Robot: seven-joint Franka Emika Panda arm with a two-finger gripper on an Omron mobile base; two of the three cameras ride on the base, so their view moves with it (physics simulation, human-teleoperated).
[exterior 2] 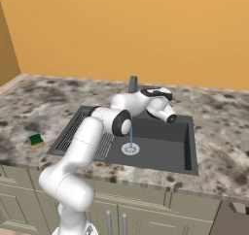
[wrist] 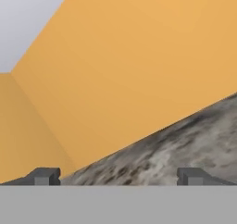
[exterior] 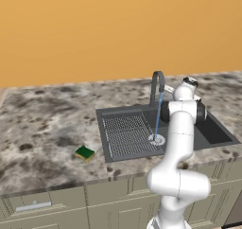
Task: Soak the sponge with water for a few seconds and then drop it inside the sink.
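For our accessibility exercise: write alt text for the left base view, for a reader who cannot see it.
A white robot arm rises over a dark sink where water streams from the faucet; a green-and-yellow sponge lies untouched on the speckled counter left of the sink.

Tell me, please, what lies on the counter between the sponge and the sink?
Nothing: in the left base view, only bare marbled counter separates the sponge from the sink.

Arm hides part of sink (exterior: pixel 217 133).
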